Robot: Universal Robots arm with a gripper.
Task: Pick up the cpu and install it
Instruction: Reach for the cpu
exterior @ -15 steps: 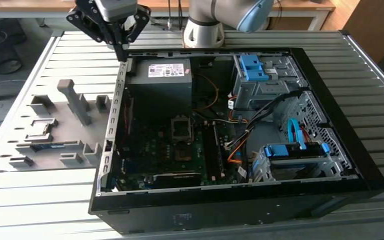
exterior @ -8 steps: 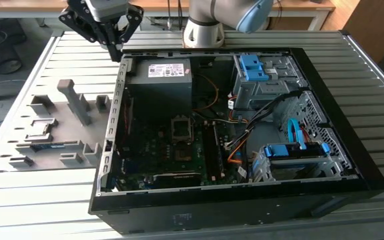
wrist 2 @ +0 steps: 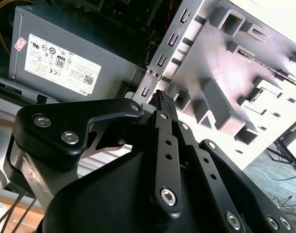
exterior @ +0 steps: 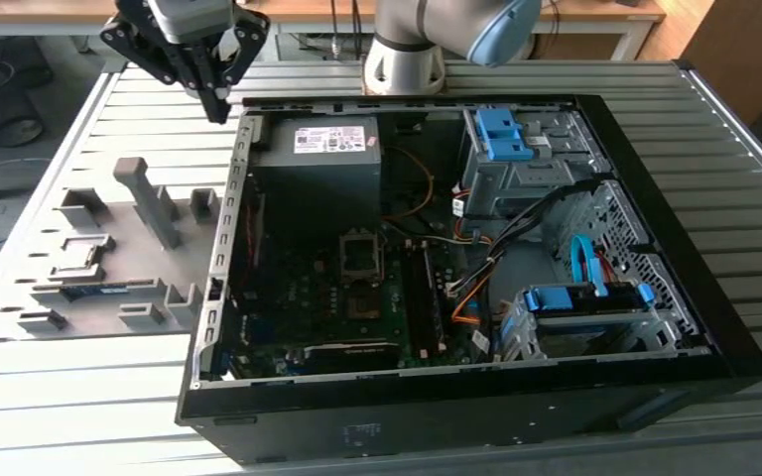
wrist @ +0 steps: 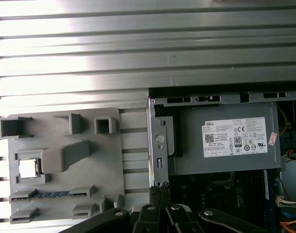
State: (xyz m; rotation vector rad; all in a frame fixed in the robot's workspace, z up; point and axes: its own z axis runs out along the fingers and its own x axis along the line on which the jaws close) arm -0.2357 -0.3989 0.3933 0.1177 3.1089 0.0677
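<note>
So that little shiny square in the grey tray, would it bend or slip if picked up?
Probably stiff: the cpu looks like a flat, metal-faced square. Likely light, since it is thin and small within the grey tray that holds it. Its bright, smooth face suggests it could be slippery to grip.

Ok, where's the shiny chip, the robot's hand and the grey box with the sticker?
chip (wrist: 28, 168): first wrist view, middle of its shiny face.
hand (exterior: 218, 107): exterior view, between its fingertips.
grey box (wrist: 187, 145): first wrist view, bare metal beside its label.
</note>
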